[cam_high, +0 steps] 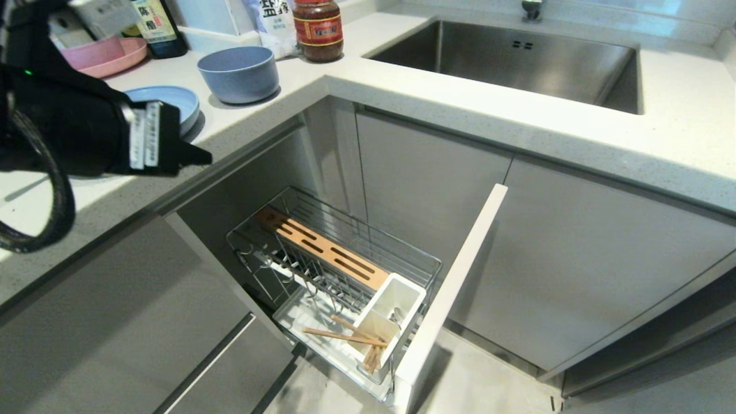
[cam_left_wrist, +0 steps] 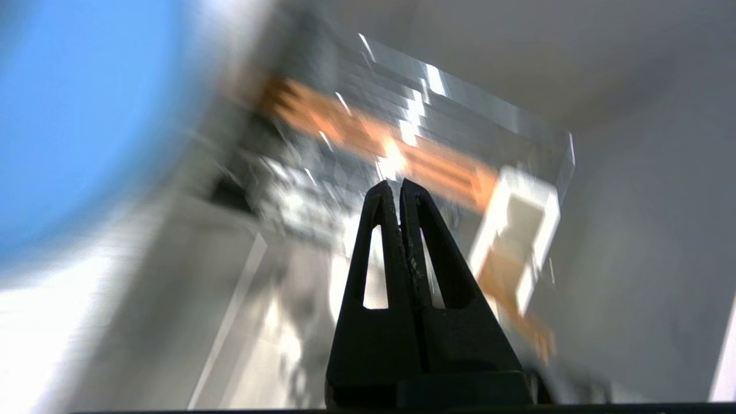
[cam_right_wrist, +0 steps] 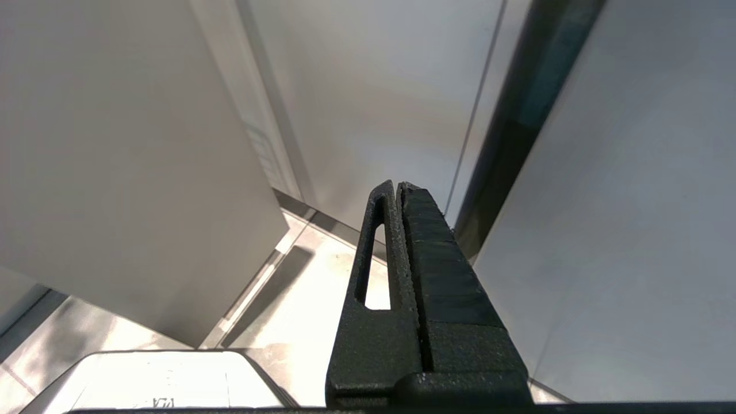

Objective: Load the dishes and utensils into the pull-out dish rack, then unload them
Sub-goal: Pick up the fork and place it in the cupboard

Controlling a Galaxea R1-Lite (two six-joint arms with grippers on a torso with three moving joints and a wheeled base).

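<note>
The pull-out dish rack [cam_high: 376, 238] stands drawn out below the counter, its pale front panel [cam_high: 454, 282] nearest me. Wooden chopsticks [cam_high: 345, 335] lean out of its white utensil cup [cam_high: 409, 294]. On the counter sit the light-blue plate [cam_high: 175, 99] and the blue-grey bowl [cam_high: 238, 73]. My left gripper [cam_high: 201, 156] hangs shut and empty over the counter edge, just in front of the plate. In the blurred left wrist view the left gripper [cam_left_wrist: 398, 184] points down at the rack's wooden strip [cam_left_wrist: 356, 129], with the plate [cam_left_wrist: 75, 115] beside it. Fork and spoon are not visible. My right gripper [cam_right_wrist: 398, 185] is shut and parked.
A pink plate [cam_high: 106, 56], a dark bottle [cam_high: 158, 26] and a sauce jar [cam_high: 318, 29] stand at the back of the counter. The steel sink [cam_high: 517, 57] lies to the right. Grey cabinet doors [cam_high: 575, 259] flank the rack.
</note>
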